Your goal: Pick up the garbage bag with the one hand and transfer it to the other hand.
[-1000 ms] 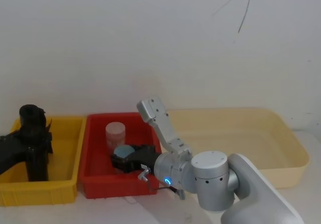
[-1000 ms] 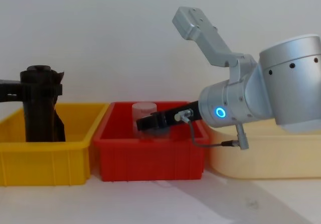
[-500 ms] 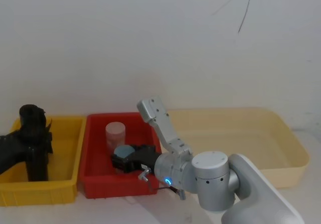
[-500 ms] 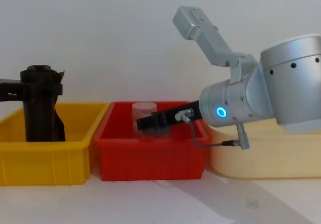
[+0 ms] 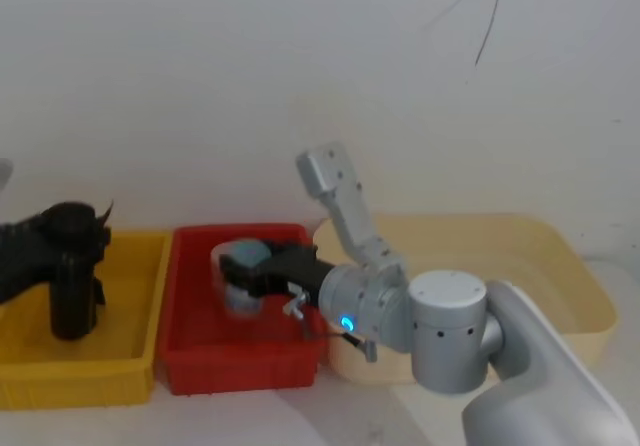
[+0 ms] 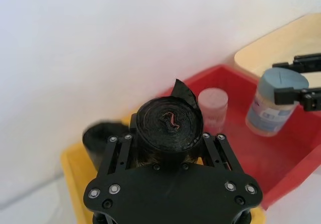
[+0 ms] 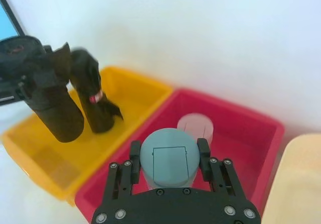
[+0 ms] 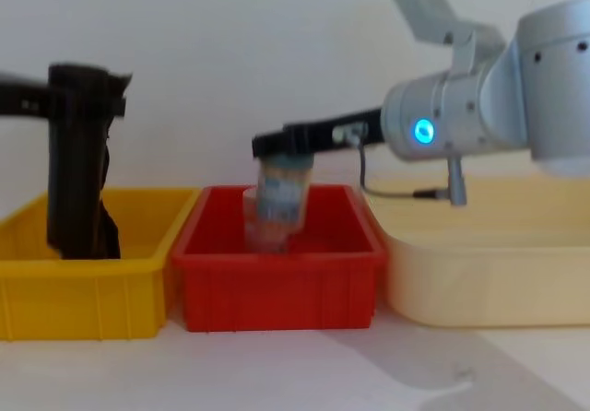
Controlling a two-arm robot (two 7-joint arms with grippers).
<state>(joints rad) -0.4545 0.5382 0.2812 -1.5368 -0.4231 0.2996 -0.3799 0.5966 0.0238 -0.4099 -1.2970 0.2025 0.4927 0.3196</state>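
Note:
The garbage bag [image 5: 72,271] is a glossy black roll, upright above the yellow bin [image 5: 140,366]. My left gripper [image 5: 68,254] is shut on it near its top. In the chest view the garbage bag [image 8: 77,167] hangs with its lower end inside the yellow bin [image 8: 92,300], held by the left gripper [image 8: 79,105]. The left wrist view looks down on the garbage bag's [image 6: 169,128] end. My right gripper [image 5: 245,271] is shut on a blue-capped bottle [image 8: 280,192] above the red bin [image 8: 277,291], to the right of the bag.
A second black roll with a red mark [image 7: 96,99] stands in the yellow bin. A pink-lidded bottle [image 7: 195,126] sits in the red bin [image 5: 230,371]. A large cream tub [image 5: 560,256] lies to the right. A white wall runs close behind.
The left gripper has lifted the garbage bag higher in the yellow bin. The right gripper has raised the bottle higher in the red bin.

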